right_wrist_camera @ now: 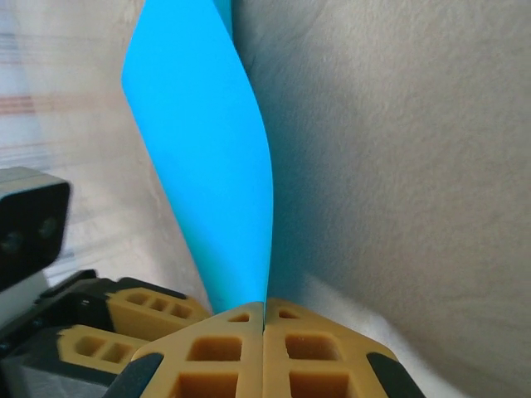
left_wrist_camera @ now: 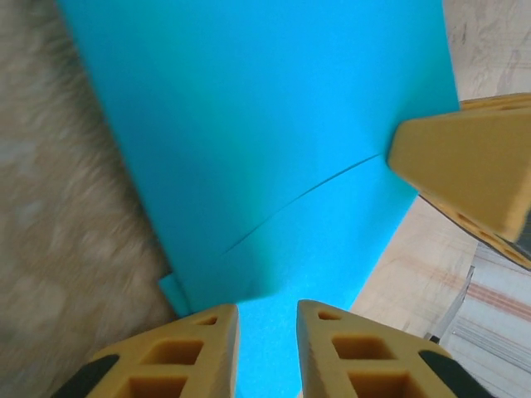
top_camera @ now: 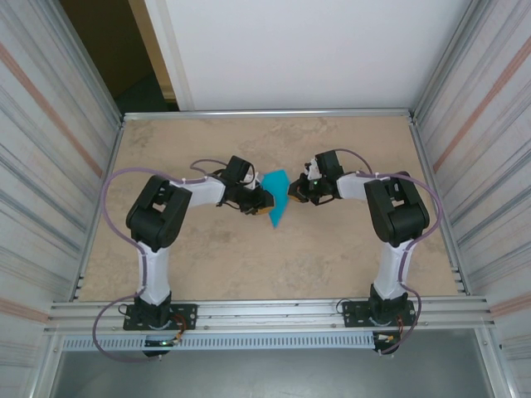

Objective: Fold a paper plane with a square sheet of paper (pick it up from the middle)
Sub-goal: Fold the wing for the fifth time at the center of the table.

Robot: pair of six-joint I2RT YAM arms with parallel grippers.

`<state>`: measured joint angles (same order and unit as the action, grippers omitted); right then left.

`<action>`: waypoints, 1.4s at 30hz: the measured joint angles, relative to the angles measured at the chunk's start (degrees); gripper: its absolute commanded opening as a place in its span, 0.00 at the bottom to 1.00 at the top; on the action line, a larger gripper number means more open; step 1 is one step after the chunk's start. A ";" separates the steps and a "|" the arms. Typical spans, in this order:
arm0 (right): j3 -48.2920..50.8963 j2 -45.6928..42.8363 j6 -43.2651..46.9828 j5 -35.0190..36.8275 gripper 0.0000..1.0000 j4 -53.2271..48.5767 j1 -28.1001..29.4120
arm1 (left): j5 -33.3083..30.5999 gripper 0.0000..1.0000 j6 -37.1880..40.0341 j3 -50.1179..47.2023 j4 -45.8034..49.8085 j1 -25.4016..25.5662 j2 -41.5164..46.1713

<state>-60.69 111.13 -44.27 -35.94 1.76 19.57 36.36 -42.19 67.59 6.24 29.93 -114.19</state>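
Note:
The teal-blue sheet of paper is held up over the middle of the table, creased into a narrow shape whose point aims at the near edge. My right gripper is shut on its right edge; in the right wrist view the paper rises curved out of the shut gripper. My left gripper is at the paper's left side. In the left wrist view that gripper is open, its jaws a little apart, with the paper showing through the gap. A folded flap edge crosses the sheet there.
The beige marbled tabletop lies below, with striped walls left and right and an aluminium rail along the near edge. One of the right gripper's fingers presses the paper's edge in the left wrist view.

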 measured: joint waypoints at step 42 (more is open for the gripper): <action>11.10 -17.51 -34.77 26.56 0.02 -4.87 6.12 | -26.91 0.47 40.83 -12.35 -19.04 15.69 12.55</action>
<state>-49.58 93.62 -79.05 -9.39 -3.11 25.69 9.45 -1.37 55.24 -12.80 45.63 -101.65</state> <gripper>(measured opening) 0.062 0.474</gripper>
